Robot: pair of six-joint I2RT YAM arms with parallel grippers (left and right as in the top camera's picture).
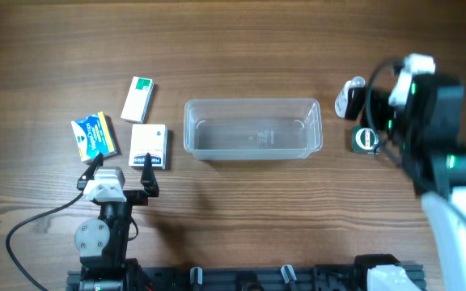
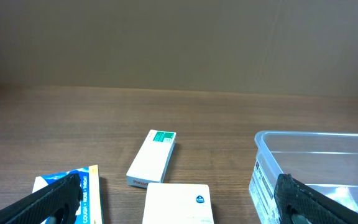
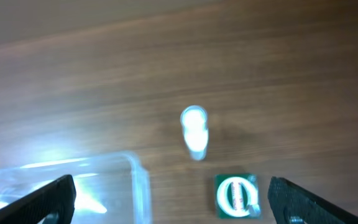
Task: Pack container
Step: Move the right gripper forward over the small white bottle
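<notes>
Overhead, I am looking at the container (image 1: 252,103) lying empty in the middle of the table, long side toward the arms, with nothing packed in it yet.

The left gripper (image 1: 122,164) is hovering with its jaws spread wide and empty, just in front of the white box with the blue logo (image 1: 149,146). The blue and yellow box (image 1: 94,136) is lying just beside that one, and the white box with the green stripe (image 1: 137,99) sits a little farther back. If I am dropping those wide jaws on the nearest box, I am risking catching the corner of its neighbour and dragging both.

The right gripper (image 1: 377,113) is also standing wide and holding nothing, over the small clear bottle (image 1: 349,99) and the green square pack (image 1: 365,139). These two are near each other and close to the container's right end. The bottle appears to be standing upright, so a finger coming down off-centre is likely tipping it and sending it rolling.

The right wrist view is coming through blurred, so I am judging alignment poorly there.

The tub looks light to me. A finger or a carried item clipping its rim is probably shoving it across the wood, and then my drop point is no longer matching.
</notes>
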